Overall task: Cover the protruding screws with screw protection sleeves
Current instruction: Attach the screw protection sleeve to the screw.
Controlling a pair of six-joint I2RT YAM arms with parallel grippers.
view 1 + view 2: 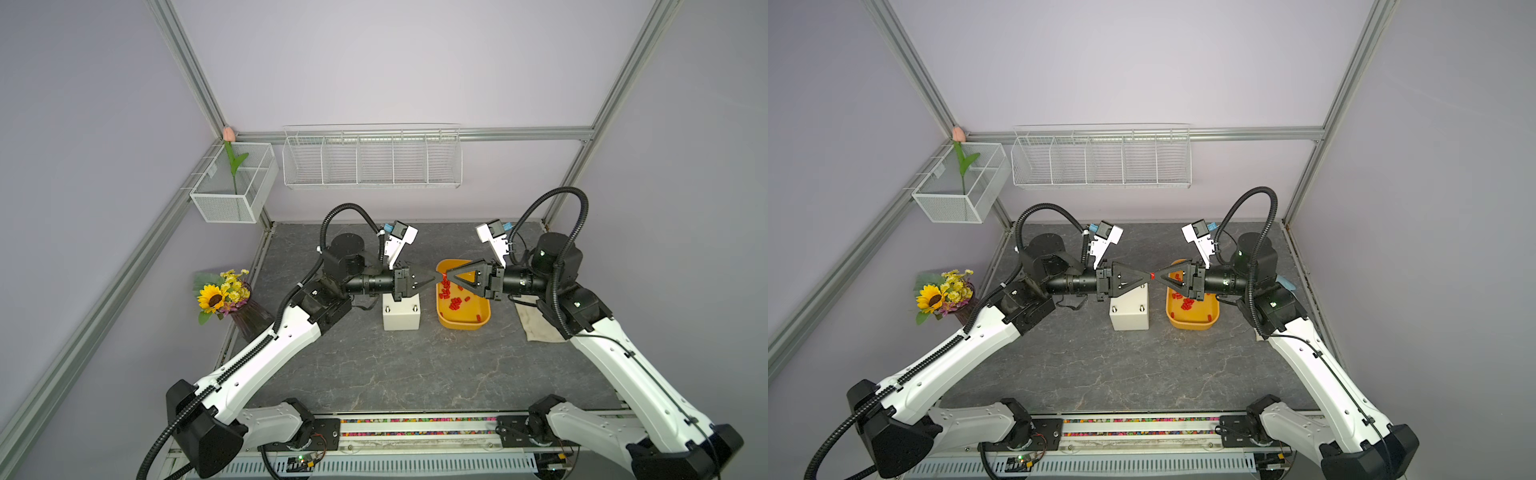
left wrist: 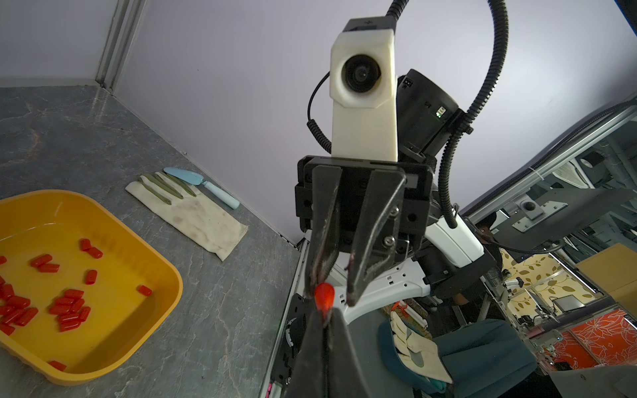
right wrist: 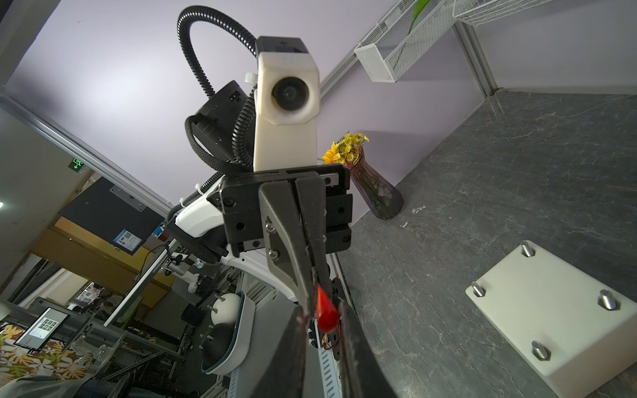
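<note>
Sleeve end inside left jaws

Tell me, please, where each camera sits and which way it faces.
Top views: high over the front edge, looking down on the table; both arms show.
Left wrist: behind the left gripper, facing the right gripper and yellow tray.
Right wrist: behind the right gripper, facing the left gripper and white box.
Shared: both wrist views show the red sleeve the left gripper pinches.

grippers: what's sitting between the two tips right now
One red sleeve: the shut left gripper pinches it, its free end between the open right gripper's fingers. Clearest in the left wrist view.
</note>
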